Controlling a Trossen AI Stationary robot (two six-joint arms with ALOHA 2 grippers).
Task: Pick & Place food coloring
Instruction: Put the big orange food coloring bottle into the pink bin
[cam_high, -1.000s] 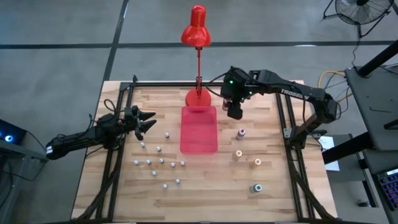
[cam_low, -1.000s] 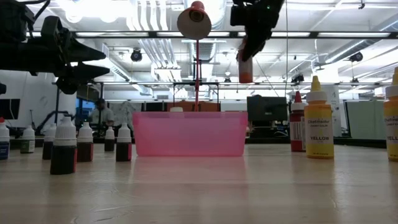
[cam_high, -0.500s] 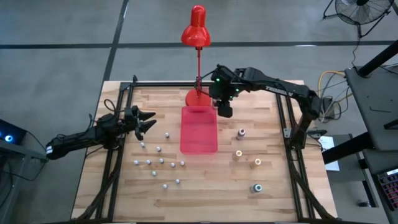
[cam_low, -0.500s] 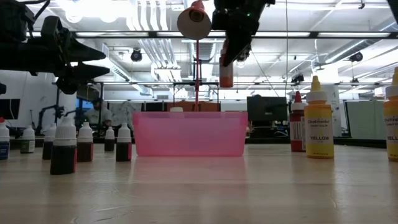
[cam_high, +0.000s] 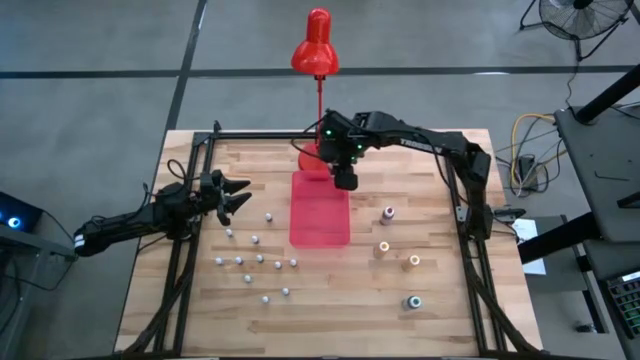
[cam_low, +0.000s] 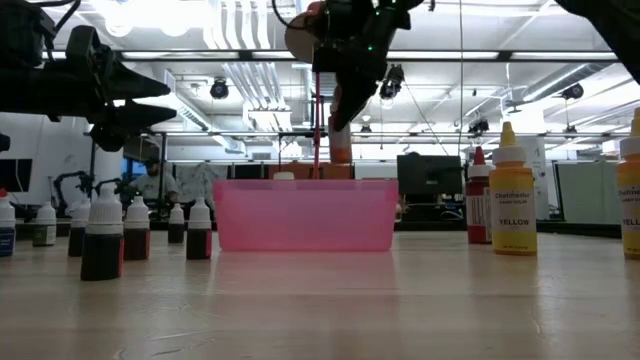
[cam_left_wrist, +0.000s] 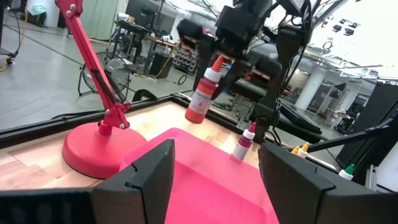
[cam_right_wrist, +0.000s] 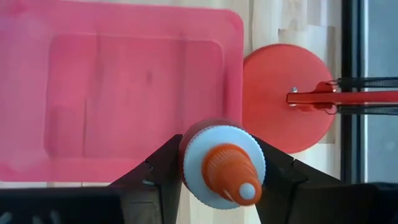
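1. Right tool (cam_high: 345, 180): closed on the orange-capped bottle (cam_right_wrist: 222, 165), which hangs in the air, clear of the bench (cam_high: 420, 310), above the far end of the tray (cam_high: 320, 208), next to the lamp base (cam_high: 312, 156).
2. In the low view the bottle (cam_low: 341, 140) hangs upright above the tray's rim (cam_low: 300, 214), not touching it.
3. Left tool (cam_high: 232, 196): fingers spread wide, holding nothing, raised over the bench's left side, well apart from the tray.
4. Small whitish-capped bottles (cam_high: 258, 258): scattered upright on the bench left of the tray.
5. Four bigger bottles stand right of the tray: one near its middle (cam_high: 387, 214), two further toward the front (cam_high: 381, 248) (cam_high: 414, 261), and a teal-capped one (cam_high: 409, 302) nearest the front edge.
6. Yellow bottle (cam_low: 512, 192): upright at the right in the low view, a red-capped one (cam_low: 478, 198) just behind it.
7. Red lamp (cam_high: 317, 45): its head reaches beyond the bench's far edge.
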